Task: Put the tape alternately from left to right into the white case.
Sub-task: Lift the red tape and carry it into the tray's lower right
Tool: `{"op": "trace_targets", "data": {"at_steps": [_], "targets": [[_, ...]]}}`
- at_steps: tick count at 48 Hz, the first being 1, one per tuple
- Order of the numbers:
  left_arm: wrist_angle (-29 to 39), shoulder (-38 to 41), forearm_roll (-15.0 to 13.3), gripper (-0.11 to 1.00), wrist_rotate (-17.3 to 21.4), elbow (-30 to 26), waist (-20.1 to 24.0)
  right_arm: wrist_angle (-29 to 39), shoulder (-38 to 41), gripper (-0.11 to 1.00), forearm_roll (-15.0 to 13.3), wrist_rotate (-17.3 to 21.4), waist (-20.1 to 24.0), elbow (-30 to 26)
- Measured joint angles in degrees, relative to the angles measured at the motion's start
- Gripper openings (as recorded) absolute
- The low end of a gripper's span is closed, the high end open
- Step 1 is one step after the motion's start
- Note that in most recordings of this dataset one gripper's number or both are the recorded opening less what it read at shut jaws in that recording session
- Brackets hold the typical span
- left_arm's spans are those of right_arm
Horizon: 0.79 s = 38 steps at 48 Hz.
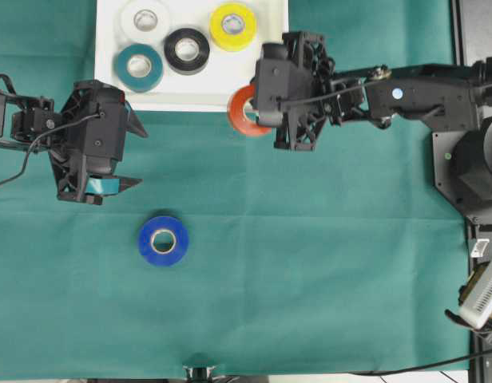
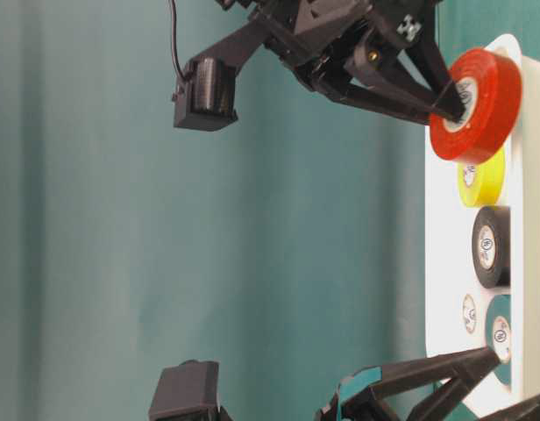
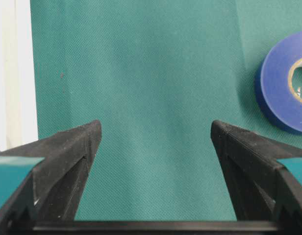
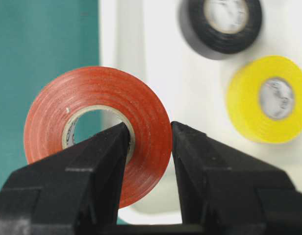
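The red roll of tape point(image 1: 243, 111) is pinched through its wall by the right gripper point(image 4: 148, 139): one of the fingers point(image 4: 109, 147) sits inside the pale core and the other presses on the outer face, closed tight on the band. The roll hangs over the near edge of the white case point(image 1: 110, 48), partly over the rim and partly over the green surface point(image 1: 310, 263). In the table-level view it is clear of the tray floor, held roughly flat, somewhat tilted.

Inside the case lie four rolls flat: white point(image 1: 145, 20), yellow point(image 1: 232, 26), black point(image 1: 187, 50) and teal point(image 1: 139, 67).

The right arm reaches in from the right side of the overhead view, stretched level toward the case's lower right corner.

The left gripper point(image 3: 156, 137) stands with its fingers spread wide and nothing between them, hovering over bare cloth just below the case's lower left corner. The blue roll point(image 1: 164, 240) lies flat on the surface, apart from those fingers, off to the right in the left wrist view.
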Motion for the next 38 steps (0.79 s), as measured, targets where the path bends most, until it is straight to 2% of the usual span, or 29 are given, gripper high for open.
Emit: {"op": "trace_targets", "data": {"at_steps": [23, 38], "targets": [[0.0, 0.0, 0.0, 1.0, 0.0, 0.0, -0.1, -0.2, 3.1, 0.02, -0.1, -0.1, -6.2, -2.2], [0.1, 0.0, 0.0, 1.0, 0.0, 0.0, -0.1, -0.2, 4.0, 0.02, -0.1, -0.1, -7.6, -2.7]]}}
